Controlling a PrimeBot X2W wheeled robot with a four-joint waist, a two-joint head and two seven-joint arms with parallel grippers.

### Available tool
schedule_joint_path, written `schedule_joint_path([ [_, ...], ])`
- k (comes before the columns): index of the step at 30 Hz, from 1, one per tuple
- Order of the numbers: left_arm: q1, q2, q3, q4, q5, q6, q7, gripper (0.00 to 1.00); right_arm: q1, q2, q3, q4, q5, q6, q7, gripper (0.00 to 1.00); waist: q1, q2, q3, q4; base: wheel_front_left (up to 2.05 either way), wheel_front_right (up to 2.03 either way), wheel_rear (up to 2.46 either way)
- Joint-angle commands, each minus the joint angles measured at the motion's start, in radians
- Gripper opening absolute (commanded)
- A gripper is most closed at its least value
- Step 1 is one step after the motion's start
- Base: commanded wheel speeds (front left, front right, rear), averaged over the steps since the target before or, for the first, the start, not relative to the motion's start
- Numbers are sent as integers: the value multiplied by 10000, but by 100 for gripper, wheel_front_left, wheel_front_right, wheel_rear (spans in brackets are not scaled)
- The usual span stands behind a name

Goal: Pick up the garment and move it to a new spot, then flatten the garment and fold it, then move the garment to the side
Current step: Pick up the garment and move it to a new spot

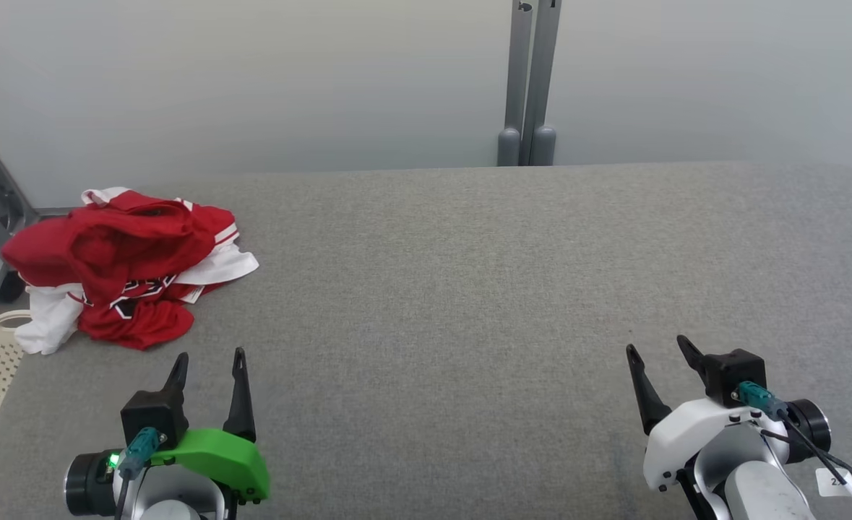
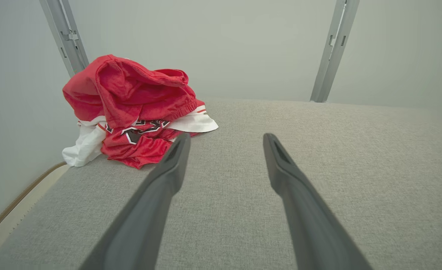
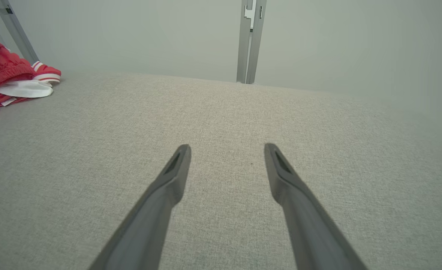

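- The grey fabric-covered desk [image 1: 469, 289] spans the whole work area. Its centre and right side are bare, which offers room for laying the garment out.
- The crumpled red-and-white jersey garment [image 1: 126, 267] lies heaped at the far left corner of the desk. It is close to the left edge, with white panels spilling out at the front and right of the pile.
- The left end effector [image 1: 210, 355] hovers above the near left part of the desk with its fingers spread wide and nothing between them. It points toward the garment and is near it but apart from it.
- The right end effector [image 1: 657, 345] hovers above the near right part of the desk, likewise wide and empty. It is well apart from the garment.
- Step in hand (judgement): the first step, picking up the garment, is not yet begun, and no contact is made.
- Next move (judgement): the left end effector should advance forward and slightly leftward, descend onto a raised fold of the heap, and close on the cloth. The grasp should be deep enough to gather several layers, since a loose jersey is likely to slip or trail when lifted.
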Motion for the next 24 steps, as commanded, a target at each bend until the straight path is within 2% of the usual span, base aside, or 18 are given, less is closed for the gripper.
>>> schedule_joint_path([
  [1,-92,-20,-3,-28,-11,26,-5,100,52,-34,-29,-30,104,1,-44,100,0,-1,12,243,0,0,0],
  [10,-61,-48,146,-156,-352,42,-7,100,230,-32,-98,59,358,1,-190,100,0,-1,10,1579,0,0,0],
  [16,130,-105,362,-190,-556,229,-83,100,282,-31,19,187,688,1,-339,100,0,-1,-10,2409,0,0,0],
  [24,300,161,262,-260,-474,308,150,100,379,-34,118,338,900,-1,-538,100,0,-1,-49,3259,0,0,0],
])
